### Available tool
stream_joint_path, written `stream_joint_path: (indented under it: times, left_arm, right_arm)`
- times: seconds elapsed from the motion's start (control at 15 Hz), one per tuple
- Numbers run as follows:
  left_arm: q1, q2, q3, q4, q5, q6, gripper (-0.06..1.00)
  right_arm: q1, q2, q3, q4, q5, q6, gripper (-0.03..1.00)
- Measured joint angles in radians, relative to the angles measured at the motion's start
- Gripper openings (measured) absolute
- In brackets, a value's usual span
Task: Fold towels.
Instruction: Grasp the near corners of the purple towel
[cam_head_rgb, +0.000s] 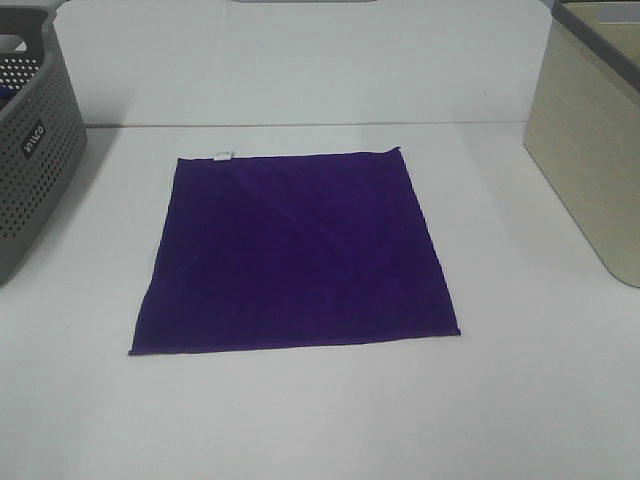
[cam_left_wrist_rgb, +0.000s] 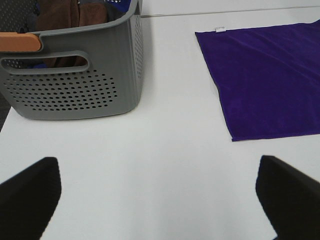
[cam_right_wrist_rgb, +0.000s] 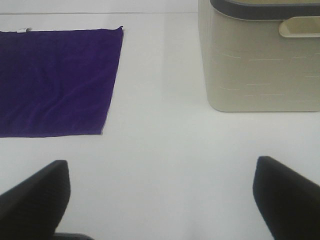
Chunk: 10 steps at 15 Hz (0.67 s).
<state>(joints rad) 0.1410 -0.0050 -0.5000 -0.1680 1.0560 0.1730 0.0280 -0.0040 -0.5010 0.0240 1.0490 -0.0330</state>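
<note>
1. The left gripper (cam_left_wrist_rgb: 159, 200) was seen spread wide with nothing between its fingers, held over bare table (cam_left_wrist_rgb: 175, 145). The right gripper (cam_right_wrist_rgb: 160, 200) was likewise wide apart and empty.
2. The towel (cam_head_rgb: 295, 255) was found at the centre of the exterior frame, laid flat and fully opened, apart from both grippers. Its small white tag (cam_head_rgb: 223, 156) was seen on the upper edge, near the upper-left corner.
3. A grey perforated basket (cam_head_rgb: 30, 140) was noted at the left edge of that frame and a beige bin (cam_head_rgb: 590, 140) at the right edge, neither touching the cloth.
4. The towel was judged thin, soft and light. It would be expected to sag when lifted, and to slide or wrinkle on the smooth table if dragged.
5. The two lower corners were judged the best holds, one per gripper. As the cloth lay flush, each pinch would need to be made right at the table.
</note>
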Motion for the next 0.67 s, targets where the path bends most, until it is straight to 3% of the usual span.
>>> stream_joint_path:
  times: [0.67]
  left_arm:
    - [0.000,0.000,0.000,0.000,0.000,-0.001,0.99]
  right_arm:
    - [0.000,0.000,0.000,0.000,0.000,0.000,0.96]
